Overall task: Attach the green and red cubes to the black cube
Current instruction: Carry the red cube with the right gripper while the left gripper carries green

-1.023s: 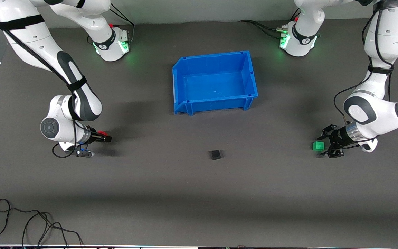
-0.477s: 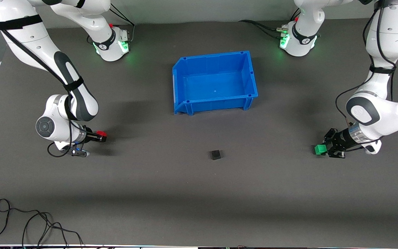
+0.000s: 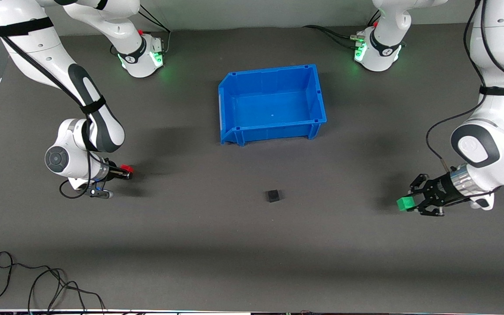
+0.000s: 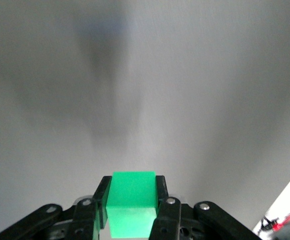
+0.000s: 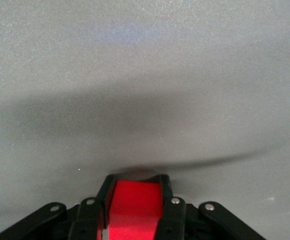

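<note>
The black cube [image 3: 273,195] sits alone on the dark table, nearer the front camera than the blue bin. My left gripper [image 3: 409,203] is shut on the green cube [image 3: 405,203] and holds it above the table at the left arm's end; in the left wrist view the green cube [image 4: 132,202] is clamped between the fingers [image 4: 101,200]. My right gripper [image 3: 126,171] is shut on the red cube [image 3: 126,168] low over the table at the right arm's end; the right wrist view shows the red cube [image 5: 135,210] between its fingers [image 5: 165,192].
The open blue bin [image 3: 223,105] stands mid-table, nearer the arm bases than the black cube. A loose black cable [image 3: 37,284] lies at the table's front corner at the right arm's end.
My left gripper has lifted the green cube and carried it toward the front camera. My right gripper with the red cube has shifted slightly toward the right arm's end.
</note>
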{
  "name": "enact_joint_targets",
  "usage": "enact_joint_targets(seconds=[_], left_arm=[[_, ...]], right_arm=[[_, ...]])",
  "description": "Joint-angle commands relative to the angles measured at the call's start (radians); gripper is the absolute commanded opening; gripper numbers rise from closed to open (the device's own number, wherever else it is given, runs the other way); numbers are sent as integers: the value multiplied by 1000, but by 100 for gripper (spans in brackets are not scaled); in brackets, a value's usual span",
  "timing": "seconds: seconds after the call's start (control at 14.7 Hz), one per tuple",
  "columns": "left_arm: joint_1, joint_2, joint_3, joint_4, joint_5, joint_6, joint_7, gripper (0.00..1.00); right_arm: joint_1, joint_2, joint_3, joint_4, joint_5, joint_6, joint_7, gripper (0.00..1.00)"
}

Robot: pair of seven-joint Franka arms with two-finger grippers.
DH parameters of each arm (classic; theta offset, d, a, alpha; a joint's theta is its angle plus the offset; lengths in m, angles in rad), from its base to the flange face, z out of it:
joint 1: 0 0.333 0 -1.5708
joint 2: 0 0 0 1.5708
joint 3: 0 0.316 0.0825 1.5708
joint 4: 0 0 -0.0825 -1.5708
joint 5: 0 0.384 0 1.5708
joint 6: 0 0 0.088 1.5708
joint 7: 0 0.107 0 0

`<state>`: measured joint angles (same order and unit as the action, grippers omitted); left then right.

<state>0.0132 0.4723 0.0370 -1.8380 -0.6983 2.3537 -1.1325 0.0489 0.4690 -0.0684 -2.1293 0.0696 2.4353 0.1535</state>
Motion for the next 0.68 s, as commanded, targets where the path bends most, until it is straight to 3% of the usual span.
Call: enact_joint_targets(seconds=[0.0, 0.2, 0.41, 0.61], left_arm=[[-80, 26, 14, 71, 16, -8, -133, 33], [-145, 57, 15, 123, 16, -2, -220, 33], [-183, 91, 15, 170, 52, -1, -308, 33], [-226, 126, 15, 197, 80, 62, -394, 33]], right_arm=[[0, -21, -1, -3, 34, 21, 7, 0], [6, -30, -1, 23, 215, 11, 14, 0], [9, -33, 5, 48, 281, 11, 65, 0], [87, -23, 9, 107, 303, 11, 304, 0]])
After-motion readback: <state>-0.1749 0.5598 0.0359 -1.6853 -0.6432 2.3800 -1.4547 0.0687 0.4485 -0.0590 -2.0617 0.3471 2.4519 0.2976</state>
